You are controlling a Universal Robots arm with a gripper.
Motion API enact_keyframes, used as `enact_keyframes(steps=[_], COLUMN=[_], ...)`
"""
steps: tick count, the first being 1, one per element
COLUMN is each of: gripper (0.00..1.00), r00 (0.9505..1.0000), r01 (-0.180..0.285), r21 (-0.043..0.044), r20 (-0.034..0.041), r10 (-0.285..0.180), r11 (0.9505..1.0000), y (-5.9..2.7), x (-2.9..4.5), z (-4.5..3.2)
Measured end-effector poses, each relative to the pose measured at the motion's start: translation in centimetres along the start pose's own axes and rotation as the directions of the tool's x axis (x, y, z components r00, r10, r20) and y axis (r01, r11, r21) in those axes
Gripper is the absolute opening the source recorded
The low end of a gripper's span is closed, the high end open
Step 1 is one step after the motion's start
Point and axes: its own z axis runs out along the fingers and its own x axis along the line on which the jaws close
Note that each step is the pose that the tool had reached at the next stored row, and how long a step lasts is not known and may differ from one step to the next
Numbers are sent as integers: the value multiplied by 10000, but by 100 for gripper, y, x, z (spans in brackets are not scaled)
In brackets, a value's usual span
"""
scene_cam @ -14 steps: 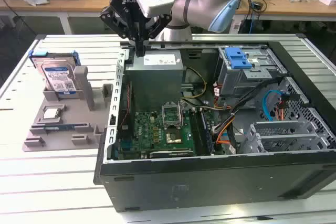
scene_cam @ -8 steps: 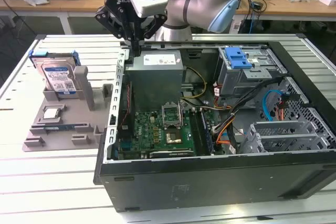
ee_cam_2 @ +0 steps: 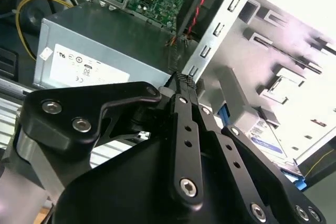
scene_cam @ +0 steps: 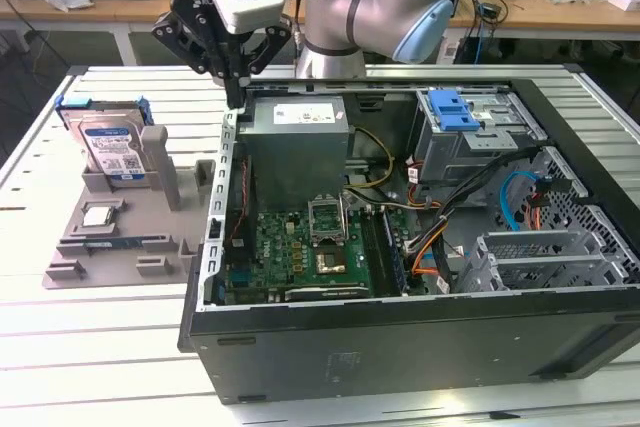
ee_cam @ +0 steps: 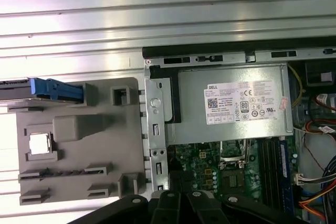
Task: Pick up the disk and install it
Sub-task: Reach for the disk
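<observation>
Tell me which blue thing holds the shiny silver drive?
The flat silver hard drive in its blue plastic frame, on the grey plastic tray at the exterior view's left. The blue plastic latch inside the black computer case holds no drive.

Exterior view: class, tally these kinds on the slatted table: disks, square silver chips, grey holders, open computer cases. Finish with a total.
disk: 1
square silver chip: 1
grey holder: 1
open computer case: 1
Total: 4
</observation>
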Motion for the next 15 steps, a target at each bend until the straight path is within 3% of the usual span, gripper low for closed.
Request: enact_keyframes(steps=[5,8,15], gripper=[11,11,11], r00=[10000,10000,10000], r01=[1,0,0], r21=[1,0,1], r20=[0,0,0], r10=[-1,0,0], r11=[10000,10000,10000], y=[-8,-16,-24], x=[105,218,325], z=[-3,-6,-9])
